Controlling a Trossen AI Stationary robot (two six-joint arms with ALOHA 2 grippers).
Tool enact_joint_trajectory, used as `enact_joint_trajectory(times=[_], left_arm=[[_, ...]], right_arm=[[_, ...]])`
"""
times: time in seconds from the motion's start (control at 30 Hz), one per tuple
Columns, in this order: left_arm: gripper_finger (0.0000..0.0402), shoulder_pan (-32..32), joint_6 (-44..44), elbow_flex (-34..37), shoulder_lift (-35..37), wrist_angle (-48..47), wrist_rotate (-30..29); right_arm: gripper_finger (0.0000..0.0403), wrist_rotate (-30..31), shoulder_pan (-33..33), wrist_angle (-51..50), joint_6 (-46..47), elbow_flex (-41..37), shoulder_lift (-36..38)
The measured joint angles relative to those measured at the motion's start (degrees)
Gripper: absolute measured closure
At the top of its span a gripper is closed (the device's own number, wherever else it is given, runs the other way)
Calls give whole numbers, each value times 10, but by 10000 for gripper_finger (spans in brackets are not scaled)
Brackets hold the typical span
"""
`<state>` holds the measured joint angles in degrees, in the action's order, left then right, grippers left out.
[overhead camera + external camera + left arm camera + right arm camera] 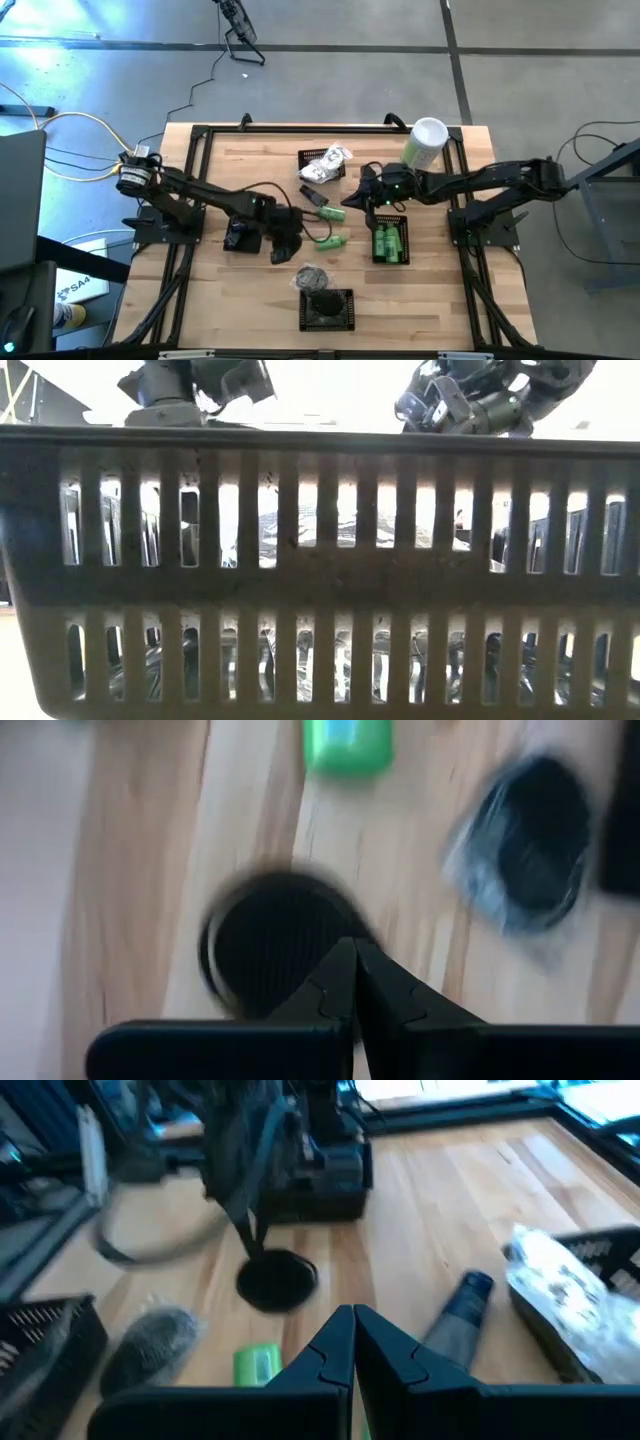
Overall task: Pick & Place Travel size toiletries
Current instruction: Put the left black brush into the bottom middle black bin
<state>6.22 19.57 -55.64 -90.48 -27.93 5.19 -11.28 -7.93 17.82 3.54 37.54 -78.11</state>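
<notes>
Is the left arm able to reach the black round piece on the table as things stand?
Probably yes. The left hand is shut and hangs right over the black round piece, with nothing between them; it would need to open first.

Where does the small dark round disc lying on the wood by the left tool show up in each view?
High view: not visible; the left tool covers that spot.
Low view: not visible; a slotted basket wall blocks it.
Left wrist: small dark round disc, just beyond the fingertips.
Right wrist: disc, mid-frame.
Shared landmark: bright green tube.
</notes>
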Motion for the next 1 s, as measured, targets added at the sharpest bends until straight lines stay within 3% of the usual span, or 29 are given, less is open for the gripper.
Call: enact_joint_trajectory(times=[0.17,0.57,1.0], left_arm=[[402,27,58,0,0,-75,-16],[402,74,99,0,-5,-99,-28],[402,73,105,0,-5,-80,-55]], right_arm=[[401,-11,0,26,12,19,-41],[401,-23,17,-13,14,101,-141],[401,-21,17,-25,14,105,-143]])
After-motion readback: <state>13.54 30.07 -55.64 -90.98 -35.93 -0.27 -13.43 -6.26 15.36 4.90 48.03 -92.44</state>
